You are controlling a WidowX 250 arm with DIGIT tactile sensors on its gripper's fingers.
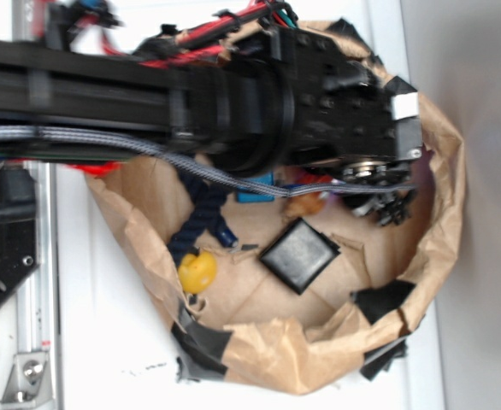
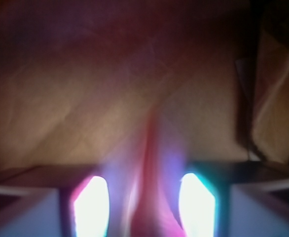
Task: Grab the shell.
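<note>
The gripper (image 1: 386,198) hangs low inside the crumpled paper bag (image 1: 443,213), near the bag's far wall, its black fingers mostly lost under the arm (image 1: 233,102). Whether the jaws are spread or pressed together I cannot tell: the exterior view hides them, and the wrist view is a blur in which two bright glowing patches stand apart at the bottom edge with a reddish tapering streak (image 2: 149,187) between them. That streak may be the shell's pointed tail, though the blur leaves this unsure.

The shell (image 1: 306,205) lies on the bag's floor, just beside the gripper and partly under the arm, showing as a small orange-brown lump. Further from the bag's far wall sits a black square pad (image 1: 300,254), then a dark blue rope (image 1: 201,213), and a yellow ball (image 1: 197,272) near the bag's opposite wall.

I judge the shell to be light, rigid and glossy, so slippery under hard fingers, and its thin tail is likely brittle. The ribbed bulbous body looks the safer place to pinch, across its widest part, with modest closing force.
</note>
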